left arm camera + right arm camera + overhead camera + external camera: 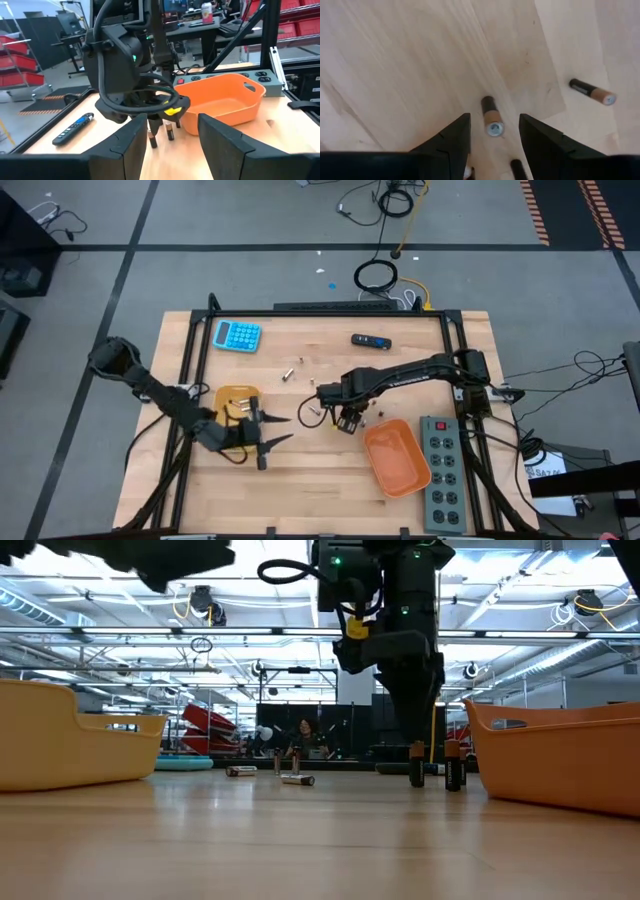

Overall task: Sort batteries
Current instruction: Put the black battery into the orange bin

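Observation:
Small batteries lie loose on the wooden table, two of them (285, 374) (299, 361) toward the back. My right gripper (345, 420) hangs over the table's middle, pointing down. Its wrist view shows the right gripper (495, 120) open, a black-and-copper battery (491, 114) between the fingers with a gap on each side. Another battery (592, 91) lies nearby. Two upright batteries (417, 765) (454, 767) stand below that arm. My left gripper (283, 430) points right beside the yellow tray (238, 395); the left gripper (171, 130) is open and holds nothing.
An orange tray (397, 457) sits at the front right beside a grey power strip (443, 470). At the back are a blue calculator (237, 335) and a black-and-blue oblong device (371, 340). More batteries (298, 780) lie farther back in the low view.

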### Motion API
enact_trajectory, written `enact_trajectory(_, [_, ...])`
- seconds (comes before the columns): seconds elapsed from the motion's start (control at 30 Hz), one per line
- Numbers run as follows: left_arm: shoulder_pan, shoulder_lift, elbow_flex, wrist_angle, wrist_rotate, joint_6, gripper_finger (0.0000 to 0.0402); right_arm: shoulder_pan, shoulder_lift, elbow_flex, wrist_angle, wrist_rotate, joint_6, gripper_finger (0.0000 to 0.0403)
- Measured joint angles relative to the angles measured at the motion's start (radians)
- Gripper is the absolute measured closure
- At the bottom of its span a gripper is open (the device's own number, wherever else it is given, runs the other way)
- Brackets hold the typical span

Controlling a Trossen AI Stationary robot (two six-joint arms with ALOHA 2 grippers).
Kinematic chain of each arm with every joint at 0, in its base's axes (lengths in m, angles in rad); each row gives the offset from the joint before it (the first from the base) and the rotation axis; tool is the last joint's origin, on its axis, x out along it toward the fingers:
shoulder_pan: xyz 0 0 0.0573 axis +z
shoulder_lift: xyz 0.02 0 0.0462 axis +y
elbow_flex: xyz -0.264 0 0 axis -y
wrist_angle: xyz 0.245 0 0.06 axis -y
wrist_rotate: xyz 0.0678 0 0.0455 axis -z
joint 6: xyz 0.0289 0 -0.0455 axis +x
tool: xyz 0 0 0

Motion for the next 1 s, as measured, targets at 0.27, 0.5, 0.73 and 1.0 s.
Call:
enact_trajectory(0.27, [-0.111,0.000,0.000,0.000,-0.100,-0.052,0.0217,0.014,0.000,-0.035,0.008,-0.005,0.083,0.0243])
enact_trajectory(0.5, [-0.126,0.000,0.000,0.000,-0.157,-0.062,0.0217,0.011,0.000,-0.098,0.102,-0.026,0.124,0.0243])
enact_trajectory(0.73, [-0.125,0.000,0.000,-0.005,-0.158,-0.077,0.0217,0.011,0.000,-0.141,0.124,-0.022,0.153,0.0284])
enact_trajectory(1.0, [-0.125,0.000,0.000,-0.035,-0.160,-0.079,0.0217,-0.004,0.000,-0.148,0.184,-0.027,0.136,0.0340])
